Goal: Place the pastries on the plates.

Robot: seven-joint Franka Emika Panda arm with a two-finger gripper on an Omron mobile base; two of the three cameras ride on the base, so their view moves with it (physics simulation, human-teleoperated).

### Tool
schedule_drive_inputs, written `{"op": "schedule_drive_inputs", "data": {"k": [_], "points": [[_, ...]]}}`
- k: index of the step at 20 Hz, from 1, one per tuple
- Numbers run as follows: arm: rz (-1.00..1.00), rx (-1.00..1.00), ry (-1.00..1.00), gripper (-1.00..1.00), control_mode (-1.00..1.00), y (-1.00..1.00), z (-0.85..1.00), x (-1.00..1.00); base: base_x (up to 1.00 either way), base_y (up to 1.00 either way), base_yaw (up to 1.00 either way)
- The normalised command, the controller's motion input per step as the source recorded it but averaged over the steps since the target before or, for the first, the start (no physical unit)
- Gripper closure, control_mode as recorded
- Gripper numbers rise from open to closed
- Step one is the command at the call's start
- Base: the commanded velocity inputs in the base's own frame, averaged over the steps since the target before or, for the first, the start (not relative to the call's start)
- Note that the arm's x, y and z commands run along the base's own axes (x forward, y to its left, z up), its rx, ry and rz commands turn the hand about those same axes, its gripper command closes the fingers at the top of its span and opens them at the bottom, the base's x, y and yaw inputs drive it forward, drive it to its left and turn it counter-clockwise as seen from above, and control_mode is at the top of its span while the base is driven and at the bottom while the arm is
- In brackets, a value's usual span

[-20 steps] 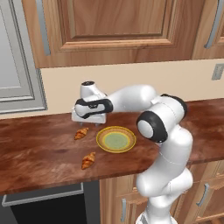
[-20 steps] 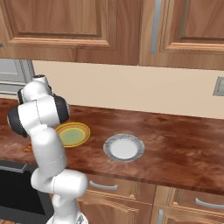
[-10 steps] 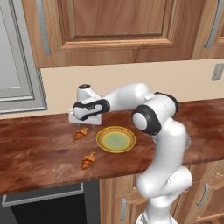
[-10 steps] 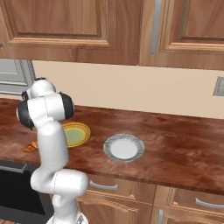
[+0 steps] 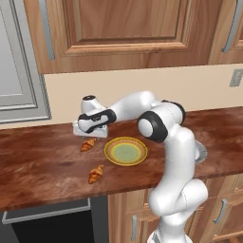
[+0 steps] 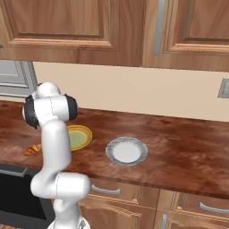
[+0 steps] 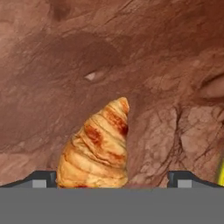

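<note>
Lying flat, croissant [image 7: 98,148] – tip away from jaws

two croissants [image 5: 88,144] [image 5: 96,173] lie on the counter left of yellow plate [image 5: 126,152]; grey plate [image 6: 126,150] bare.

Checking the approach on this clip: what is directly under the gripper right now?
Under the gripper lies a croissant on the brown counter, framed between the open fingertips in the hand view. Its near end is cut off at that view's bottom, so contact cannot be told.
</note>
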Motion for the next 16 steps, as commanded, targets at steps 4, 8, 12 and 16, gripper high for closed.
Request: {"op": "schedule_drive_inputs", "data": {"k": [4,8,12,16], "points": [[-0.01,0.0,0.02,-1.0,-1.0,0.01,-0.27,0.08,0.0,0.0,0.0],[-0.01,0.0,0.01,-1.0,-1.0,0.04,-0.33,0.0,0.0,0.0,0.0],[-0.02,0.0,0.01,-1.0,-1.0,0.04,-0.29,0.02,0.0,0.0,0.0],[-0.01,0.0,0.0,-1.0,-1.0,0.03,-0.36,0.0,0.0,0.0,0.0]]}}
